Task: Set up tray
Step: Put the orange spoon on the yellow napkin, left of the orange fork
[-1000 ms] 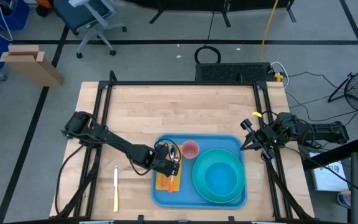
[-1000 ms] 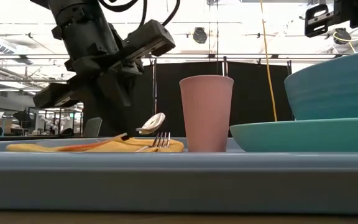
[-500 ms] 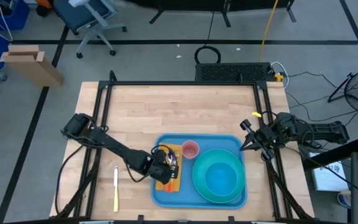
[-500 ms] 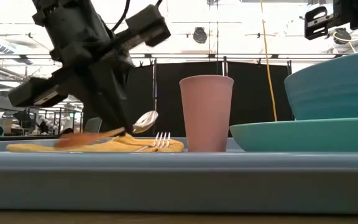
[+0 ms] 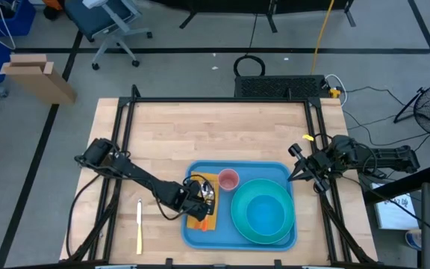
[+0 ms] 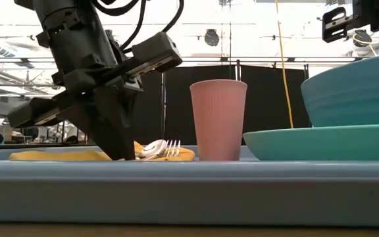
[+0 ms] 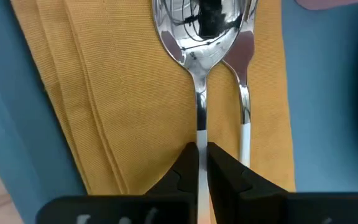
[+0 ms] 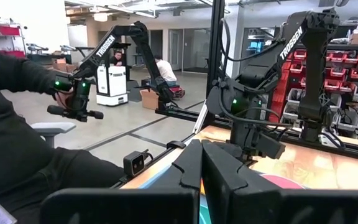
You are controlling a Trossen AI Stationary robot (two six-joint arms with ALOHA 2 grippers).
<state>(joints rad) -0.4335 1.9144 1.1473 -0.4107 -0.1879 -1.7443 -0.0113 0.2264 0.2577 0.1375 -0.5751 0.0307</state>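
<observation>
The light-blue tray lies at the table's near middle. On its left part a folded mustard napkin carries a white-handled fork and a metal spoon side by side. A pink cup and a teal bowl on a teal plate fill the remainder. My left gripper stands low over the napkin, shut on the spoon. My right gripper waits shut at the table's right edge, clear of the tray. My left gripper pinches the spoon's white handle just below the metal neck, between the two fingertips. The fingers slant down from the table's left and lie along the spoon. The spoon's bowl rests on the napkin beside the fork's tines.
A pale-yellow-handled knife lies on the bare wood left of the tray. The black frame rails run along both table sides. The far half of the table is bare wood. A person's dark sleeve shows beyond the table.
My left gripper has come down toward the napkin, staying shut on the spoon. The spoon's bowl, held raised above the napkin a second ago, now lies on it next to the fork.
</observation>
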